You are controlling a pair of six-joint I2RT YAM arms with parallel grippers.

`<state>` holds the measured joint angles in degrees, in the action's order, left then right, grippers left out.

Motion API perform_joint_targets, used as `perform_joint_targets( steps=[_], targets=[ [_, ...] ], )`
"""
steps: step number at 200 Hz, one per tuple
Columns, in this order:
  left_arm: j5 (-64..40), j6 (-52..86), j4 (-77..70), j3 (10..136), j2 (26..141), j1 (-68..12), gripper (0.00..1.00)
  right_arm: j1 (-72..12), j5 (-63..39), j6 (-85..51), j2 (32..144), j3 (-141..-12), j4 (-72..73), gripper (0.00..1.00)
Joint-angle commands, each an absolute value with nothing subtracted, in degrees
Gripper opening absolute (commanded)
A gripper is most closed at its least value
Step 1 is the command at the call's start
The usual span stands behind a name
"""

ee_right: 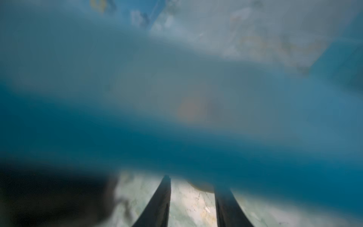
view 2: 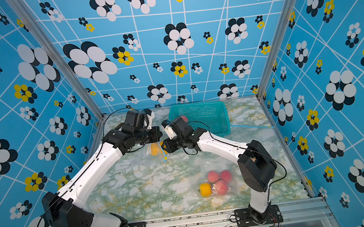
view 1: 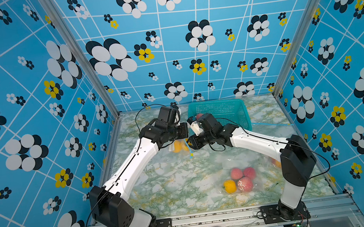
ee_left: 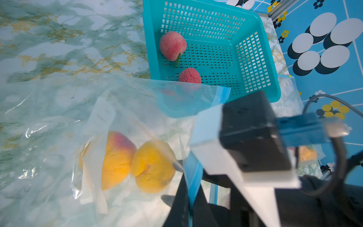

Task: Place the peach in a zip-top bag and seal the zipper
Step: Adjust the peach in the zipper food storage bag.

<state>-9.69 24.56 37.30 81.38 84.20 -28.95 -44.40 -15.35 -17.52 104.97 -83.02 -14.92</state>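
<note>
Closest in, my right fingers [ee_right: 159,206] are standing parted, with bare desk [ee_right: 190,208] showing between them. A blurred blue band [ee_right: 176,147] is crossing their tips, and I am not able to tell whether they are touching it. My left fingers [ee_left: 176,206] are pinching shut on the blue zipper strip [ee_left: 193,176] of the zip-top bag [ee_left: 137,110], which is sagging onto the desk. Two yellow peaches [ee_left: 152,167] are lying inside it, touching each other, beside one white paper slip [ee_left: 102,116]. Just beyond, one teal basket [ee_left: 253,62] is holding two pink-red peaches [ee_left: 172,45]. Nearer my bases, a second bag [view 1: 255,178] is holding three red peaches [view 1: 236,173], with one yellow peach [view 1: 230,186] touching them. A third bag [view 1: 274,161] is peeking from behind my right arm with something orange inside. A fourth bag [view 1: 273,124] is lying flat just beside the basket.
</note>
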Motion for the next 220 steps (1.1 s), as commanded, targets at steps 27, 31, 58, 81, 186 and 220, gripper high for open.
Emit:
perform_joint_targets(
  steps=[27, 31, 58, 81, 186, 220],
  targets=[
    [-9.2, 24.7, 38.3, 83.7, 79.6, -29.0, 0.07, -44.2, -9.9, -18.0, 105.3, -89.2, -13.0, 0.46],
    [-8.9, 24.6, 38.3, 83.4, 79.5, -28.9, 0.07, -44.2, -9.9, -17.9, 104.7, -89.1, -13.1, 0.46],
    [-8.9, 24.6, 37.8, 81.3, 79.8, -27.6, 0.07, -43.7, -12.6, -17.5, 99.0, -86.7, -12.4, 0.54],
    [-7.2, 23.2, 38.8, 81.3, 81.3, -26.8, 0.07, -40.6, -18.6, -21.5, 93.6, -81.8, -7.8, 0.60],
    [-6.2, 21.6, 39.9, 81.8, 82.0, -26.0, 0.07, -27.7, 0.1, -17.0, 112.7, -97.5, -26.5, 0.73],
    [-7.1, 21.7, 39.5, 81.5, 82.4, -26.0, 0.07, -27.5, 3.5, -15.4, 121.6, -106.1, -32.1, 0.74]
  ],
)
